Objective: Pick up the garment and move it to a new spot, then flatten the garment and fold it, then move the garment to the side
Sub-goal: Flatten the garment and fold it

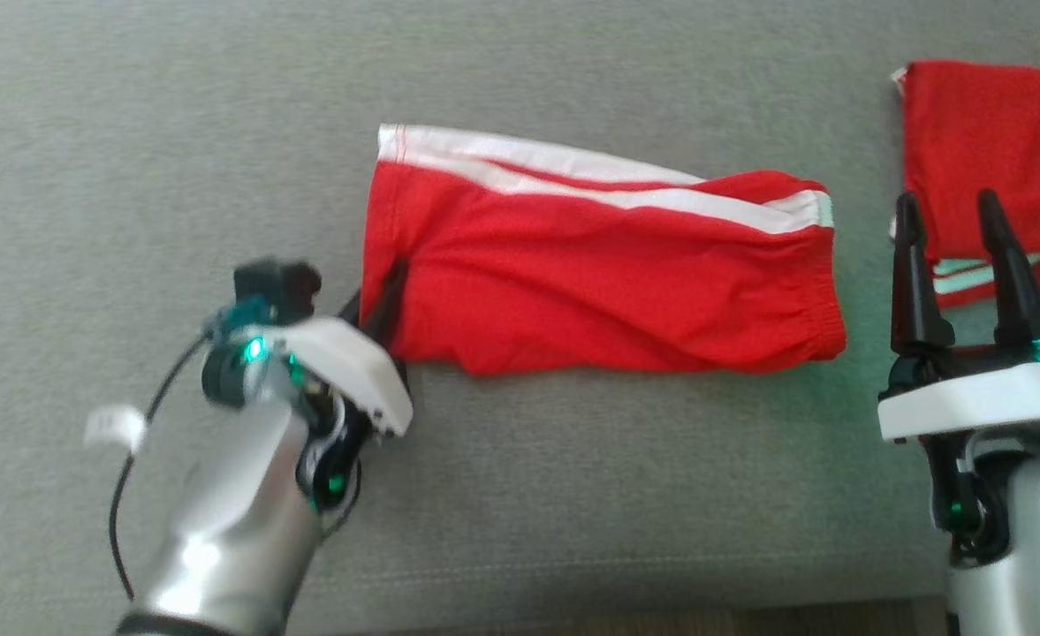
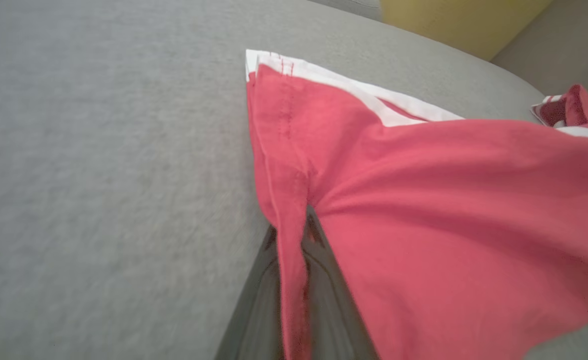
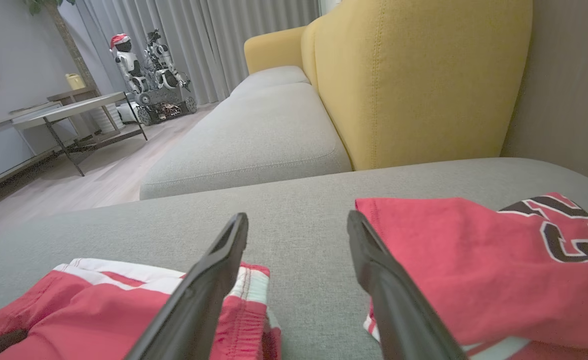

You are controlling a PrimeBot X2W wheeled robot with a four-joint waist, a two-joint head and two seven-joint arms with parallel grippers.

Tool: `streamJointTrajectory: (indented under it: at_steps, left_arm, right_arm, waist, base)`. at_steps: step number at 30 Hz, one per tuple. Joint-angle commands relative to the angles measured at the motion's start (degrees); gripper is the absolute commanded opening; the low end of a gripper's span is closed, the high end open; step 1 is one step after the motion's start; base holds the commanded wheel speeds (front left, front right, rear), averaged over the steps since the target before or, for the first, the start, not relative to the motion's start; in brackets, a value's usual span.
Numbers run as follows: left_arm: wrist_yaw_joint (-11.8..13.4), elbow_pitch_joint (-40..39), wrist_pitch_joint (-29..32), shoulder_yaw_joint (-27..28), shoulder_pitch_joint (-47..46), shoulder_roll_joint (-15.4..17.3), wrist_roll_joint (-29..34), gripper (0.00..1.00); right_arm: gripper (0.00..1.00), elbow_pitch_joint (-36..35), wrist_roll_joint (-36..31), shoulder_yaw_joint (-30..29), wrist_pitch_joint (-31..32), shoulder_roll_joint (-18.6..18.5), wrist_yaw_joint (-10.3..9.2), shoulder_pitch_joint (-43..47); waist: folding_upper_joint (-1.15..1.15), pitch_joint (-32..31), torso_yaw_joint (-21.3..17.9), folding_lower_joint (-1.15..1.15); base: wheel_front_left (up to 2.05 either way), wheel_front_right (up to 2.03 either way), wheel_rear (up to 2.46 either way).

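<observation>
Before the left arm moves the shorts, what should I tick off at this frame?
1. Left gripper shut on the left edge of the red shorts: ok.
2. Number of fabric layers caught in that grip: cannot tell.
3. Right gripper open and holding nothing: ok.
4. Shorts lying smooth: not ok, wrinkles run across the red panel.
5. Red jersey apart from the shorts: ok, bare grey cushion shows between them.
6. Bare cushion to the left of the shorts: ok in the head view.
</observation>
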Motion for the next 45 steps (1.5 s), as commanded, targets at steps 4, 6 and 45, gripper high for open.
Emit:
streamJointTrajectory:
  at_steps: [4,6,45]
  left_arm:
    - [3.31,-6.71,0.13,2.56,6.45,3.11,-1.1,0.0]
    - [4.38,-9.62,1.06,2.64,8.56,3.68,-1.38,0.0]
    - [18.07,-40.96,-3.77,7.29,23.29,16.28,9.56,1.0]
  right_arm:
    - [1.0,-2.91,-1.03,0.51,1.28,-0.29,-0.04,1.55]
    - [1.0,-3.09,-1.08,0.37,1.94,-0.29,-0.04,2.06]
    - [1.0,-5.54,-4.0,1.64,6.32,-0.29,-0.04,7.68]
  waist:
    - [0.0,-2.08,3.19,0.0]
    - [0.0,-2.6,3.72,0.0]
    - [0.0,-12.72,3.2,0.0]
  base:
    - [0.0,0.0,0.0]
    - [0.0,0.0,0.0]
    - [0.0,0.0,0.0]
